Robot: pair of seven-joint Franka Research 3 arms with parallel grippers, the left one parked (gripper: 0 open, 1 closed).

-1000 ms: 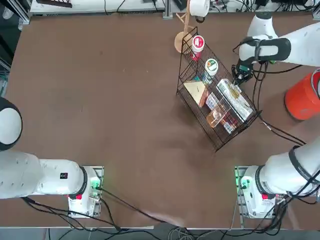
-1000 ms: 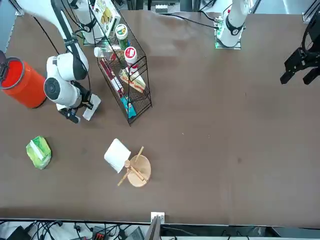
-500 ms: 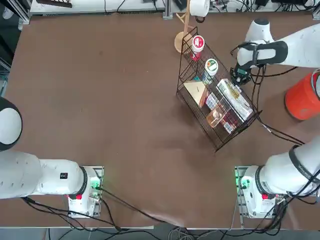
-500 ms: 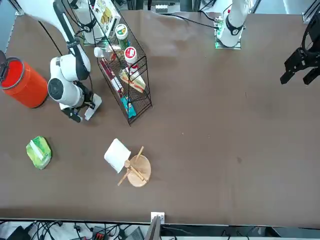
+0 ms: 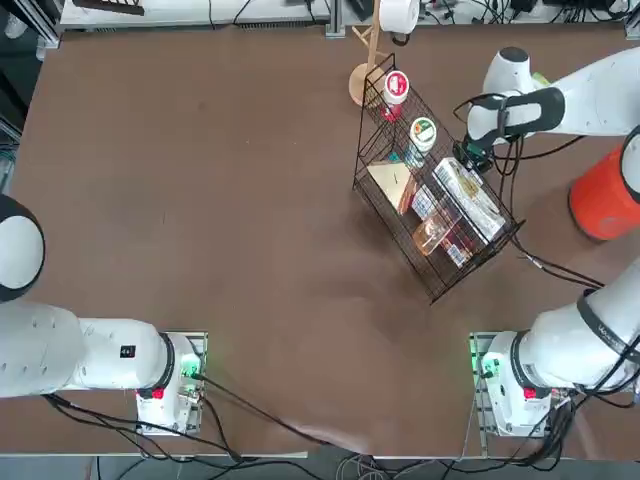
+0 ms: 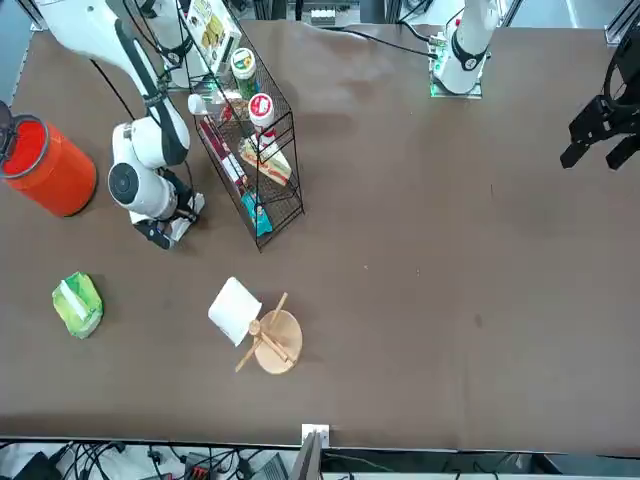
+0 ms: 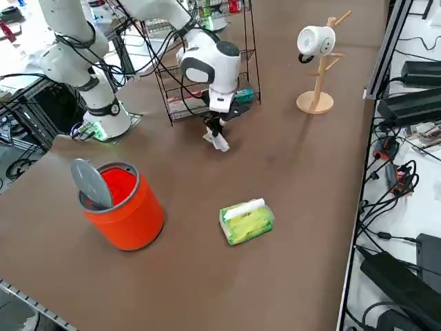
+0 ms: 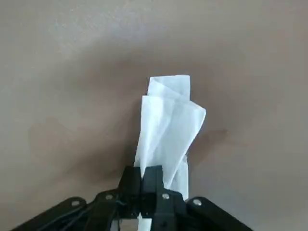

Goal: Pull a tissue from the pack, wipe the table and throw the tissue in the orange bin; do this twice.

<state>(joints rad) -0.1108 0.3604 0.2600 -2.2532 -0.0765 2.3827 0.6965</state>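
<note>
Right hand (image 7: pixel 216 135): pinched shut on a white tissue (image 8: pixel 166 130), fingers (image 8: pixel 153 185) pressed together with the sheet between them; it hangs low over the desk (image 5: pixel 200 200), just beside the black wire basket (image 5: pixel 435 215), on the side toward the orange bin.
Tissue: folded and crumpled, trailing from the fingertips down to the desk surface; the right side view shows its free end (image 7: pixel 219 143) at the desk, though contact itself is hard to confirm.
Pack (image 7: pixel 246 221): bright green with white patches, lying flat on the desk, well apart from the hand, with a white tissue edge showing at its top.
Orange bin (image 7: pixel 122 205): upright near the desk edge on the robot's right, its grey swing lid (image 7: pixel 90 184) tilted up over the opening; near the pack but not touching it.
Wire basket: tilted, filled with snack packets and two round cups.
Mug stand (image 7: pixel 318 69): wooden, with a white mug (image 7: pixel 311 41) hung on it, beyond the basket.
</note>
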